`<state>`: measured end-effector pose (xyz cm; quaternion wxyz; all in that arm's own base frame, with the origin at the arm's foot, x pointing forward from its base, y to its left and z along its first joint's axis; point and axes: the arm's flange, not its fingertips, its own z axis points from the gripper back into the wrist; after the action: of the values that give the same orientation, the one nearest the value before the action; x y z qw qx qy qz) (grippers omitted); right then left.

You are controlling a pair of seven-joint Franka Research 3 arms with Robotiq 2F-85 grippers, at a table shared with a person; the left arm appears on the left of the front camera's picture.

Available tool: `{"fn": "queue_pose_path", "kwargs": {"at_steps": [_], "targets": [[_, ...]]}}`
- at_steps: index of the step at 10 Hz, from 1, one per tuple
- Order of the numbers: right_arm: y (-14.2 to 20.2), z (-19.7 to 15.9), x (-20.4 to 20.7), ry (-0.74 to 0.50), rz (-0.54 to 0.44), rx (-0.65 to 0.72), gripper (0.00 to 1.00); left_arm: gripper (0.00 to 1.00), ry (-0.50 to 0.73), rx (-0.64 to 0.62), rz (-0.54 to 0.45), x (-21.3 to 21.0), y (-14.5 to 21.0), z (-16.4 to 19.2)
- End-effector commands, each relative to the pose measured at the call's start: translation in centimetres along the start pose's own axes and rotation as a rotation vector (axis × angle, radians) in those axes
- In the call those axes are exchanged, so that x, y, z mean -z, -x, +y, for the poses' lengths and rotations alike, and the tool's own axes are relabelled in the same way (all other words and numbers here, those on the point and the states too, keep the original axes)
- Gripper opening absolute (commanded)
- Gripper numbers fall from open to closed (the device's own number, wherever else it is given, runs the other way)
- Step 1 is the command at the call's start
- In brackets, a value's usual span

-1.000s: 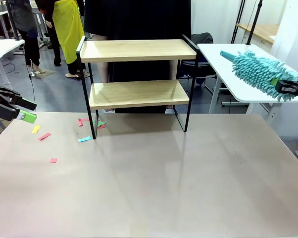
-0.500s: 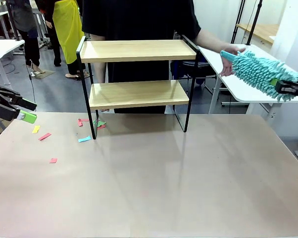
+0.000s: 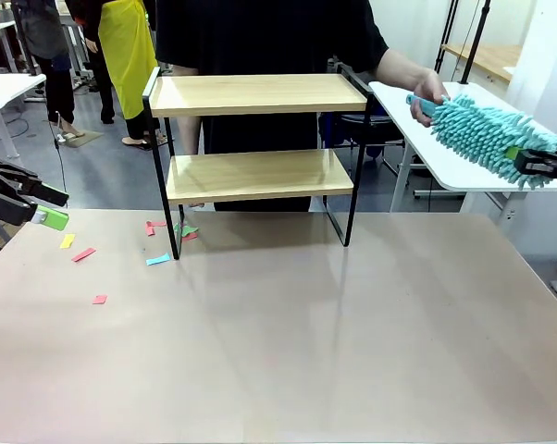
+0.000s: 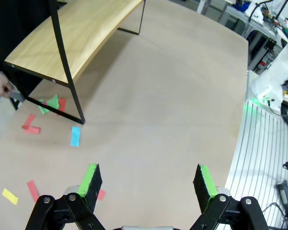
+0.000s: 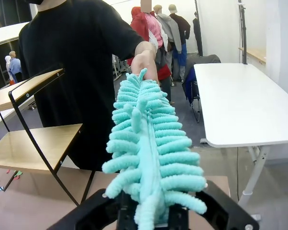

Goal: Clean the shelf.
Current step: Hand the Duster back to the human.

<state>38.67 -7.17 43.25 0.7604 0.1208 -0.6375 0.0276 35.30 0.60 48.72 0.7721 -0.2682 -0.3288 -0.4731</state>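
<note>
We see the two-tier shelf of light wood boards in a thin black metal frame (image 3: 251, 157) at the table's far middle. Our right gripper (image 3: 536, 163) is clamped on one end of a fluffy teal microfibre duster (image 3: 487, 132) at the far right; the person's hand (image 3: 428, 92) grips its other end. Our left gripper (image 4: 146, 182) hangs with jaws wide apart above coloured paper scraps (image 4: 75, 135) at the left.

A two-tier shelf (image 3: 251, 139) is seen at the table's (image 3: 278, 351) far edge, coloured paper scraps (image 3: 121, 245) are scattered by its left leg, and a teal duster (image 3: 487, 134) is gripped by the right gripper (image 3: 538, 162) and a person's hand (image 3: 428, 91).
</note>
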Motion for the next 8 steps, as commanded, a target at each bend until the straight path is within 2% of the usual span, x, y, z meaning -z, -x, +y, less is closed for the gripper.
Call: {"fn": "queue_pose_path", "kwargs": {"at_steps": [1, 3, 4, 5, 7, 8], "targets": [[-0.3, 0.1, -0.1, 0.007, -0.001, -0.006, 0.16, 1.00, 0.006, -0.009, -0.004, -0.2, -0.1, -0.1], [-0.3, 0.1, -0.1, 0.007, -0.001, -0.006, 0.16, 1.00, 0.006, -0.009, -0.004, -0.2, -0.1, -0.1], [0.0, 0.0, 0.0, 0.002, 0.000, 0.001, 0.29, 1.00, 0.006, -0.009, -0.004, -0.2, -0.1, -0.1], [-0.2, -0.1, -0.2, -0.021, 0.005, 0.000, 0.72, 1.00, 0.006, -0.009, -0.004, -0.2, -0.1, -0.1], [-1.3, -0.1, -0.7, -0.021, 0.007, 0.006, 1.00, 1.00, 0.006, -0.009, -0.004, -0.2, -0.1, -0.1], [-2.3, -0.4, -0.9, -0.021, -0.002, 0.016, 1.00, 1.00, 0.006, -0.009, -0.004, -0.2, -0.1, -0.1]]}}
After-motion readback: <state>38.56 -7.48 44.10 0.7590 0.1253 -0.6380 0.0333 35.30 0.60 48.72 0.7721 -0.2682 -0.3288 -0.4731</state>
